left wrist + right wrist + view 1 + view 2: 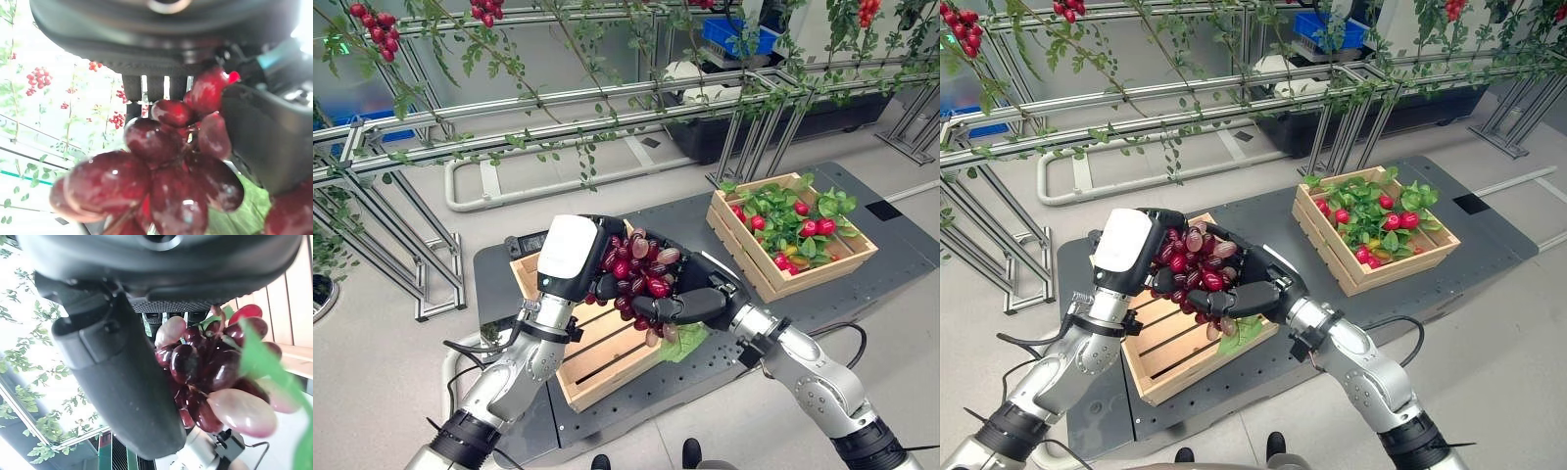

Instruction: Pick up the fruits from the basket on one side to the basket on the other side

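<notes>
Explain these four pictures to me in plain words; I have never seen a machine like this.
This is a humanoid robot with two silver arms ending in dark hands. The two wide pictures come from cameras in its head, looking down. The two close pictures come from cameras on its wrists.

Below it, on a dark platform, stand two wooden crates. The near crate has bare slats. The far crate holds red fruits among green leaves.

Both hands cup one bunch of dark red grapes above the near crate: the left hand, fingers curled round it, and the right hand, still open. Behind stands a metal frame with vines.
</notes>
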Controlling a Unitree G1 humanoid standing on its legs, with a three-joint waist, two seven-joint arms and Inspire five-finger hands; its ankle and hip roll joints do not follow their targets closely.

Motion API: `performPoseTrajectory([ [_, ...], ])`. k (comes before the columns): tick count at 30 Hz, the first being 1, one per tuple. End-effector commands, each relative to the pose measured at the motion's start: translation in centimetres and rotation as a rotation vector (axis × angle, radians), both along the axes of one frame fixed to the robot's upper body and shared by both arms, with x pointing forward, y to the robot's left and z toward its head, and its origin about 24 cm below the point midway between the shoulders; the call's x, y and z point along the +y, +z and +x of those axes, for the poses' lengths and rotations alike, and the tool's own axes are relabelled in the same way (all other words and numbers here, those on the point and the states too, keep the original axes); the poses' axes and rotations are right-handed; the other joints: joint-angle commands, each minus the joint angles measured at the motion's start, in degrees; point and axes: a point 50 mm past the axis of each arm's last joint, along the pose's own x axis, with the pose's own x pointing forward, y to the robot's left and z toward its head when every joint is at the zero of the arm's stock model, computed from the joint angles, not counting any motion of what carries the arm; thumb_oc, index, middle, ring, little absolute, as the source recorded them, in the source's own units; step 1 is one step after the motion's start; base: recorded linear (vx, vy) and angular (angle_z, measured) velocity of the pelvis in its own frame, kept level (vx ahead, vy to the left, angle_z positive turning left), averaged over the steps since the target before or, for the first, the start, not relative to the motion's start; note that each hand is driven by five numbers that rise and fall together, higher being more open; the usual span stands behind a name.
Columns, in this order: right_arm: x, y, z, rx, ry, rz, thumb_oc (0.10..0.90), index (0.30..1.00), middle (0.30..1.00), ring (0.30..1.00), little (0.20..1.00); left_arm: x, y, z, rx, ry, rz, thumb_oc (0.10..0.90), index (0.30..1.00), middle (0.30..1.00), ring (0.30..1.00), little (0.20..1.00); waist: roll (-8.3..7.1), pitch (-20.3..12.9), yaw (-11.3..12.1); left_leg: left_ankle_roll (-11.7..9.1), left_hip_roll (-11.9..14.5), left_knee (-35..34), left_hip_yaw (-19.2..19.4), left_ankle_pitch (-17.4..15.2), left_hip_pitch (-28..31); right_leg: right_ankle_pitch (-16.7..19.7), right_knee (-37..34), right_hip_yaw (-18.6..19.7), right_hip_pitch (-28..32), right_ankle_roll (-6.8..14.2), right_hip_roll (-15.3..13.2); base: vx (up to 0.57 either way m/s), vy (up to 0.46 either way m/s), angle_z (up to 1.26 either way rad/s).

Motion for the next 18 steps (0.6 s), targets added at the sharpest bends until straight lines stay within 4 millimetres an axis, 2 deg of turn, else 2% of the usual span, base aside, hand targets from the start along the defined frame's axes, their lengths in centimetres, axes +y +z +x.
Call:
performPoseTrajectory([
  [1, 2.0, 5.1, 0.5, -0.231, 0.04, 0.175, 0.408, 0.312, 0.312, 0.312, 0.312, -4.1, 6.3, 0.6, -0.275, -0.247, -0.121, 0.4, 0.3, 0.3, 0.3, 0.3, 0.25, -3.83, -0.36, 1.1, -2.87, 1.84, -1.7, -7.22, 0.6, -4.08, 0.53, -1.3, 2.53, 0.77, 0.94, 0.0, 0.0, 0.0],
  [8, 1.8, 4.8, 0.7, -0.241, 0.005, 0.128, 0.4, 0.3, 0.3, 0.3, 0.3, -4.3, 6.7, 0.3, -0.3, -0.253, -0.134, 0.4, 0.3, 0.3, 0.3, 0.3, 0.26, -3.61, -0.22, 1.17, -2.96, 1.75, -1.89, -7.2, 0.62, -4.05, 0.57, -1.34, 2.53, 0.74, 0.96, 0.0, 0.0, 0.0],
  [18, 0.4, 4.0, 1.0, -0.261, -0.089, 0.011, 0.4, 0.3, 0.3, 0.3, 0.3, -3.7, 7.6, -0.2, -0.358, -0.252, -0.146, 0.4, 0.3, 0.3, 0.3, 0.3, 0.25, -3.56, -0.28, 1.29, -3.2, 1.59, -2.11, -7.1, 0.56, -3.96, 0.67, -1.46, 2.43, 0.73, 0.91, 0.0, 0.0, 0.0],
])
